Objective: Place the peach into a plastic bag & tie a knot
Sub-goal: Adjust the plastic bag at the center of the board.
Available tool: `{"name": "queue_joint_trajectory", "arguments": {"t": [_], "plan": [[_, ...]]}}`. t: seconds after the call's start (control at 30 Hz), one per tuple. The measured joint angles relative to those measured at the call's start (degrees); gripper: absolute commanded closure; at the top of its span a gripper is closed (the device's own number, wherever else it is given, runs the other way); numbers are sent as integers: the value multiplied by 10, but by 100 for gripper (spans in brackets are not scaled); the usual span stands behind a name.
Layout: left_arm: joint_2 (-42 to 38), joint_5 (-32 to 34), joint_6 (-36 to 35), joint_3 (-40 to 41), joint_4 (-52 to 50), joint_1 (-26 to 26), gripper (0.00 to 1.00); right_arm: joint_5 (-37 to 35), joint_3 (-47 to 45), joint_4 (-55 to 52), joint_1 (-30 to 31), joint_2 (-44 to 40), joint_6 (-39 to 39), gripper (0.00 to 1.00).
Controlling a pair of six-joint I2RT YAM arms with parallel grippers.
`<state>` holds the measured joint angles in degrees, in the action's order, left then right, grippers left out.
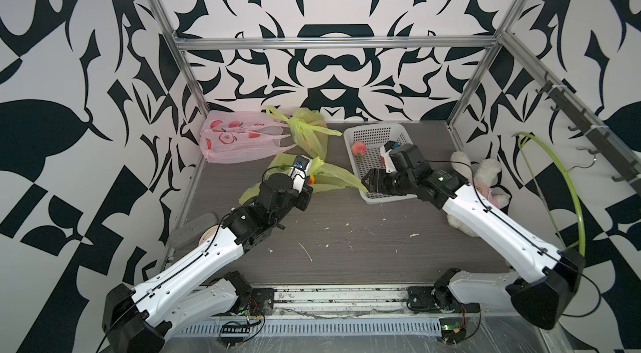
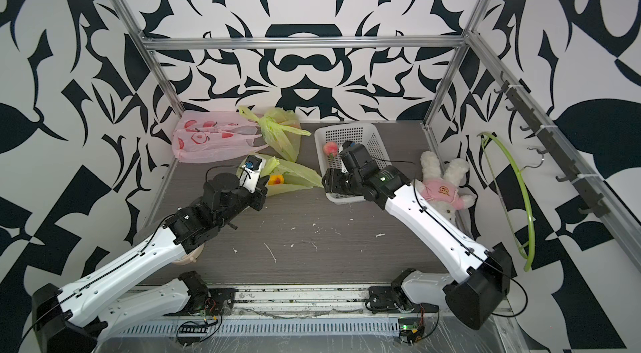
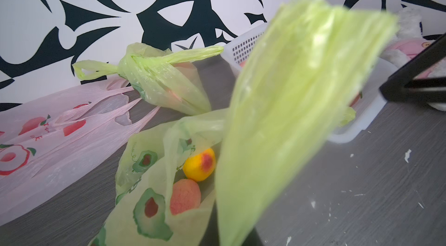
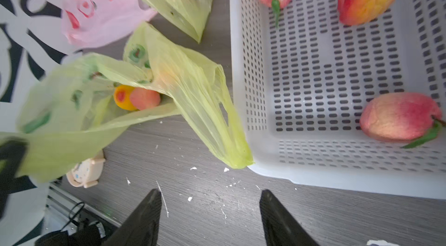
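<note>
The peach (image 4: 144, 98) lies inside the green bag (image 4: 188, 80) left of the basket (image 4: 243, 63), my left gripper (image 1: 308, 185) pinches the left handle (image 3: 301, 75), and my right gripper (image 4: 210, 192) hangs spread near the right handle (image 4: 231, 145), which I reckon I must grab next for knotting.

Table (image 1: 347, 247): grey wood-grain, white crumbs (image 1: 307, 252).
Back: pink bag (image 1: 236, 146), knotted green bag (image 1: 310, 136), white basket (image 1: 374, 131).
Middle: open green bag (image 1: 333, 178).
</note>
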<state>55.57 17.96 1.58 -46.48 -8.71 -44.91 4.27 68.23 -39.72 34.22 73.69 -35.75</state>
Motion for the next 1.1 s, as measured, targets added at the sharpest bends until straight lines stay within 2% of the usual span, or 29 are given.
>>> {"name": "queue_joint_trajectory", "arguments": {"t": [0.53, 0.67, 0.9, 1.03, 1.1], "plan": [[-7, -4, 5, -1, -2, 0, 100, 32, -62, 128, -20, 45, -64, 36], [-14, -4, 5, -1, -2, 0, 100, 39, -70, 146, -21, 57, -77, 43], [-15, -8, 5, -1, -2, 0, 100, 49, -84, 166, -21, 63, -97, 71], [-17, -8, 6, -1, -5, 0, 100, 49, -81, 166, -21, 63, -89, 96], [-23, -8, 6, -4, -19, 0, 100, 50, -65, 147, -20, 63, -78, 100]]}}
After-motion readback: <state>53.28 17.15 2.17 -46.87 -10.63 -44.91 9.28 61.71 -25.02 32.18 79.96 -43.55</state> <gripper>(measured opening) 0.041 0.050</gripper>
